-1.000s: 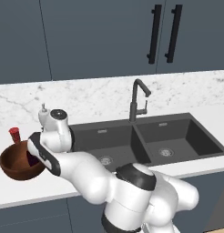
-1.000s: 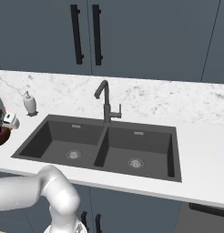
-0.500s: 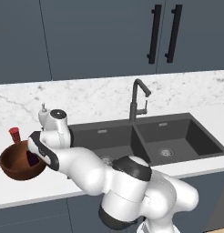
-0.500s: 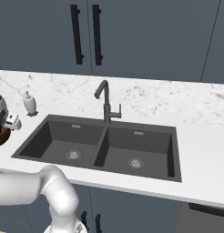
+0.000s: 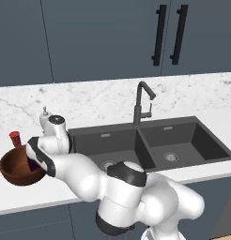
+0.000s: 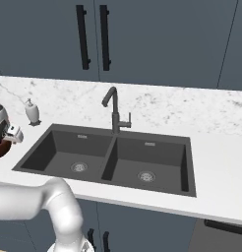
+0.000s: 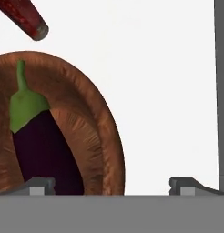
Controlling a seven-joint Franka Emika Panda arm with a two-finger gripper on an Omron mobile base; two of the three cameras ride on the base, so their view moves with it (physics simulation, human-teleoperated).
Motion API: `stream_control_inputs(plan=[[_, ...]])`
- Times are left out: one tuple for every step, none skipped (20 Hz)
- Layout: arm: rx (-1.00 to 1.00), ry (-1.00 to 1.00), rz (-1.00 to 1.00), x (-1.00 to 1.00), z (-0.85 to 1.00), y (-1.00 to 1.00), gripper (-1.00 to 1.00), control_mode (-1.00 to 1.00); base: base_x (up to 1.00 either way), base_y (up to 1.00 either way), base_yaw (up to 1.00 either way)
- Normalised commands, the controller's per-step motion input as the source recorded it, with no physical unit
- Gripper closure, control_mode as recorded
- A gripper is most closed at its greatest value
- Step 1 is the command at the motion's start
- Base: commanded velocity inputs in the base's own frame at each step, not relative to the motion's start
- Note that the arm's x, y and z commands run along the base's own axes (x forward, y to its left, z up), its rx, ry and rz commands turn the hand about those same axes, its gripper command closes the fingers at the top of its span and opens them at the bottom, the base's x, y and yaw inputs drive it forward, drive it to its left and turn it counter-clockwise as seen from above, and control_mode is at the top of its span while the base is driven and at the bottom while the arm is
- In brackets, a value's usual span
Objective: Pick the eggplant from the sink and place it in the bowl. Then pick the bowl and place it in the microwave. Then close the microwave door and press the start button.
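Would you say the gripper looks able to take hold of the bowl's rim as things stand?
Probably yes: the gripper is open, its fingertips straddling the bowl rim, with only the eggplant inside and bare counter outside.

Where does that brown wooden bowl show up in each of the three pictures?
Left base view: the bowl sits at the far left on the counter, beside the robot's wrist.
Right base view: a sliver of its rim at the left edge.
Hand view: it fills the left side, with the eggplant inside.
Shared landmark: the sink, left of which the bowl stands.
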Motion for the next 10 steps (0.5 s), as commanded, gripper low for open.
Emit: stream_control_inputs(plan=[[-0.03, 0.03, 0.00, 0.15, -0.21, 0.13, -1.00, -1.00, 0.00, 0.00, 0.00], [-0.02, 0.03, 0.00, 0.12, -0.21, 0.09, -1.00, -1.00, 0.00, 0.00, 0.00], [-0.01, 0.03, 0.00, 0.12, -0.22, 0.05, -1.00, -1.00, 0.00, 0.00, 0.00], [-0.02, 0.04, 0.00, 0.09, -0.25, 0.09, -1.00, -1.00, 0.00, 0.00, 0.00], [-0.03, 0.05, 0.00, 0.08, -0.27, 0.15, 1.00, -1.00, 0.00, 0.00, 0.00], [-0.03, 0.05, 0.00, 0.08, -0.27, 0.16, 1.00, -1.00, 0.00, 0.00, 0.00], [-0.01, 0.03, 0.00, 0.00, -0.19, 0.06, 1.00, -1.00, 0.00, 0.00, 0.00], [0.00, 0.01, 0.00, 0.00, -0.15, 0.00, 1.00, -1.00, 0.00, 0.00, 0.00], [0.00, 0.00, 0.00, 0.00, -0.14, 0.00, 1.00, -1.00, 0.00, 0.00, 0.00], [0.00, 0.02, 0.00, 0.00, -0.15, 0.03, 1.00, -1.00, 0.00, 0.00, 0.00]])
